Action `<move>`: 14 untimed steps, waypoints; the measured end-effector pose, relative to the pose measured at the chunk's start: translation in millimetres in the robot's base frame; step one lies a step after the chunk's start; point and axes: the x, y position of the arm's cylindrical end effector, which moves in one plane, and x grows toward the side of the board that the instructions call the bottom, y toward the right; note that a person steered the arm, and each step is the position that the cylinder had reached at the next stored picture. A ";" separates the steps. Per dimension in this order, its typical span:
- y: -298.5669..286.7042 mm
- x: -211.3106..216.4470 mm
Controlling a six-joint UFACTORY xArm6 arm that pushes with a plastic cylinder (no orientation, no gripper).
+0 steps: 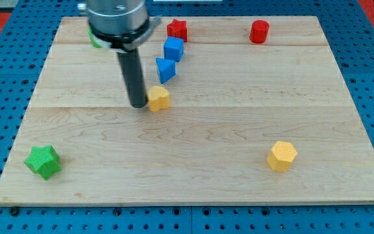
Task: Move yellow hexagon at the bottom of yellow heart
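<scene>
The yellow hexagon (282,156) lies at the view's lower right on the wooden board (193,182). The yellow heart (159,99) lies left of the board's middle. My tip (138,104) rests right against the heart's left side, far to the left of the hexagon. The rod rises from there to the arm at the view's top.
A blue triangle (165,69) and a blue block (173,49) lie just above the heart. A red star (177,29) and a red cylinder (259,31) lie along the top edge. A green star (43,161) lies at the lower left. A green block (94,40) is partly hidden behind the arm.
</scene>
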 end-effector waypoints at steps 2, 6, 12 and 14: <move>-46.9 -30.4; -117.2 -163.6; 87.7 42.3; 72.6 -6.5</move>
